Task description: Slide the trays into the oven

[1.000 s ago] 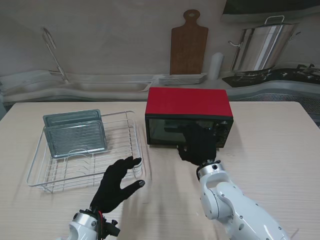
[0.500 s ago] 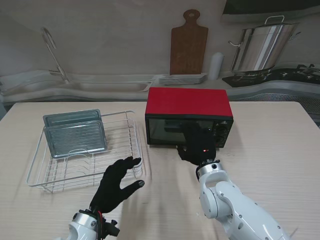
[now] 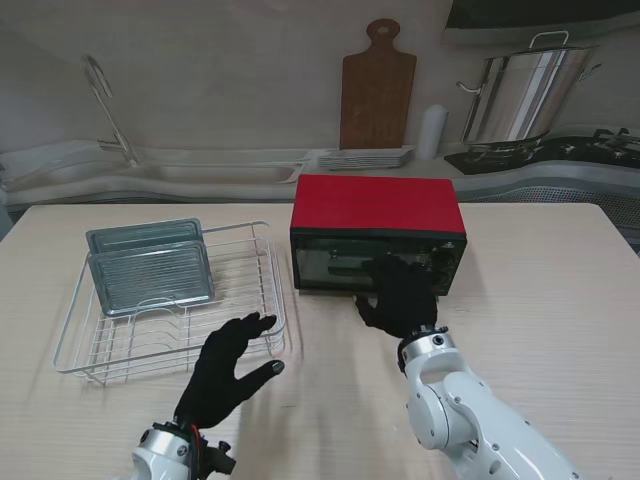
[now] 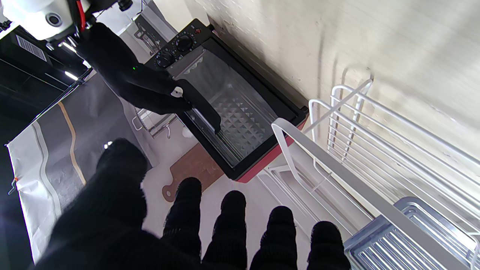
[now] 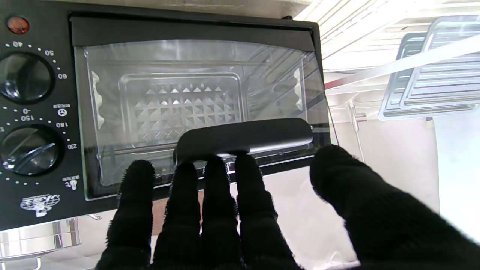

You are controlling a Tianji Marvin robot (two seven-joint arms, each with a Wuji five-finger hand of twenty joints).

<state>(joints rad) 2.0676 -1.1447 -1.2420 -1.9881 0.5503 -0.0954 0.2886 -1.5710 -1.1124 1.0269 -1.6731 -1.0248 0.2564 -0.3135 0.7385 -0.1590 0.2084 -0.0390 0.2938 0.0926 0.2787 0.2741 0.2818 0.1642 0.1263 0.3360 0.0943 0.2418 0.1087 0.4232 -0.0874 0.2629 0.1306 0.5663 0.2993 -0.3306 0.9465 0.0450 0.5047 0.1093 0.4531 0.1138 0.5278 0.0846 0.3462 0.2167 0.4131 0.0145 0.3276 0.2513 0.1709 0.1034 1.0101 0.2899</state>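
Note:
The red oven (image 3: 378,205) stands mid-table, its glass door (image 5: 195,108) tilted slightly ajar. My right hand (image 3: 400,295) is at the door front, fingertips (image 5: 219,168) hooked on the black handle (image 5: 243,137), thumb apart. In the left wrist view the right hand (image 4: 131,78) lies over that handle (image 4: 204,107). Two ribbed metal trays (image 3: 150,275) stand upright in the white wire rack (image 3: 270,300), left of the oven. My left hand (image 3: 225,365) hovers open at the rack's near right corner, holding nothing. One tray's corner (image 4: 405,240) shows past its fingers.
Two black knobs (image 5: 24,77) sit on the oven's control panel beside the door. Behind the table are a wooden cutting board (image 3: 378,85), a stack of plates (image 3: 365,157), a steel pot (image 3: 525,95) and a sink faucet (image 3: 105,100).
My right hand has drawn a little nearer to me with the handle, and the door's top edge has tipped outward. The left hand has drifted slightly nearer to me.

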